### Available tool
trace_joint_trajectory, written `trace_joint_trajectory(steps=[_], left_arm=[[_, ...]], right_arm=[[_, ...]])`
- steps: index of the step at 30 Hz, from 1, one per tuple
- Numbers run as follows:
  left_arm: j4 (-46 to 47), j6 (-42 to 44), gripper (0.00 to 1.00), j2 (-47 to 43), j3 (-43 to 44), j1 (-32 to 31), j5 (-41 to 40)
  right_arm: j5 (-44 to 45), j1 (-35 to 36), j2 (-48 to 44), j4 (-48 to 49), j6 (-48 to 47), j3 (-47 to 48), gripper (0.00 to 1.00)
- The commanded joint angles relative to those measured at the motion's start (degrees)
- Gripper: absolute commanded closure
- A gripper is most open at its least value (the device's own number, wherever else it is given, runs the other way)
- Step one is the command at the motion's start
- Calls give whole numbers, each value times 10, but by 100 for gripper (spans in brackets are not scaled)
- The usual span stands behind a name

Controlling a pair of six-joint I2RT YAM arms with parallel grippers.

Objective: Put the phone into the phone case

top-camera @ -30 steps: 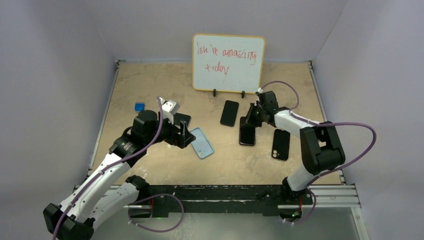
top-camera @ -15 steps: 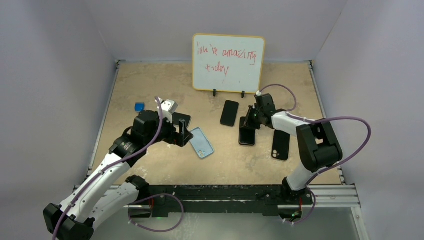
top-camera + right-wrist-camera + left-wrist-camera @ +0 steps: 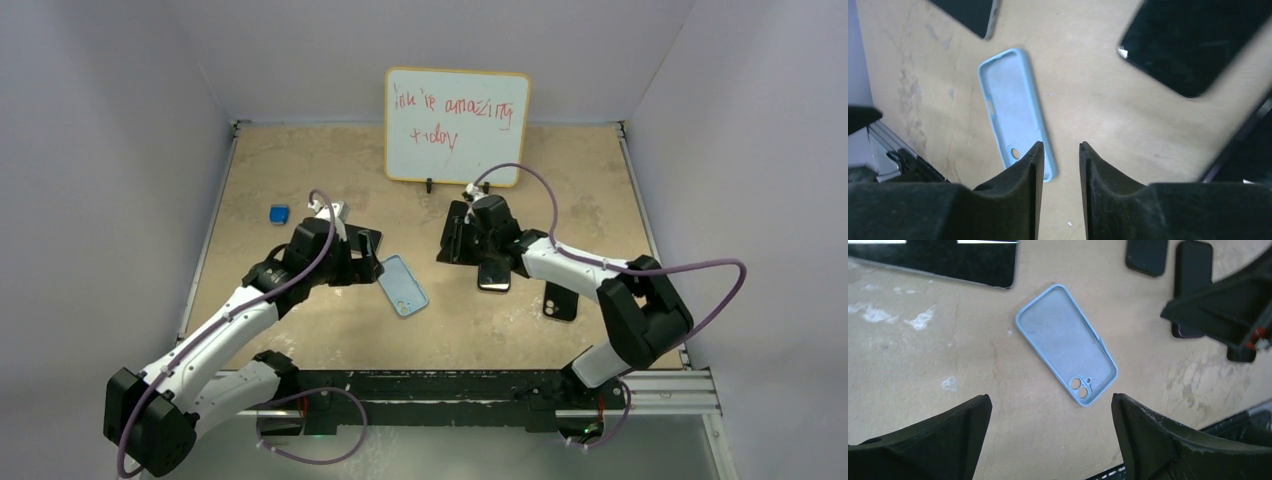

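Note:
The light blue phone case (image 3: 402,285) lies hollow side up mid-table, also seen in the left wrist view (image 3: 1065,342) and the right wrist view (image 3: 1013,110). The phone (image 3: 493,278), dark with a reddish rim, lies flat to its right, half hidden under my right arm; its lower part shows here too (image 3: 1193,265). My left gripper (image 3: 372,255) (image 3: 1050,397) hovers wide open just left of the case, holding nothing. My right gripper (image 3: 452,240) (image 3: 1060,145) sits left of the phone, above the table, jaws slightly apart with nothing between them.
A black phone (image 3: 1193,45) (image 3: 1147,255) lies by my right gripper. Another dark phone (image 3: 948,260) lies near my left gripper. A dark phone-shaped slab (image 3: 560,300) lies at the right, a small blue cube (image 3: 279,213) at the left and a whiteboard (image 3: 457,125) at the back.
My right gripper has swung left, away from the phone, and its jaws have parted from shut. My left arm has shifted slightly; its gripper stays open by the case.

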Motion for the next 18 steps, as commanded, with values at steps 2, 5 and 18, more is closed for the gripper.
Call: trace_joint_trajectory(steps=[2,5,18], left_arm=[[19,-120,11,-18,-23,17,-137],[32,-156,14,-36,-31,25,-175],[-6,-40,0,-45,11,25,-129]], right_arm=[[21,51,23,53,-7,28,62],[97,55,43,24,-7,60,46],[366,55,154,-104,53,205,1]])
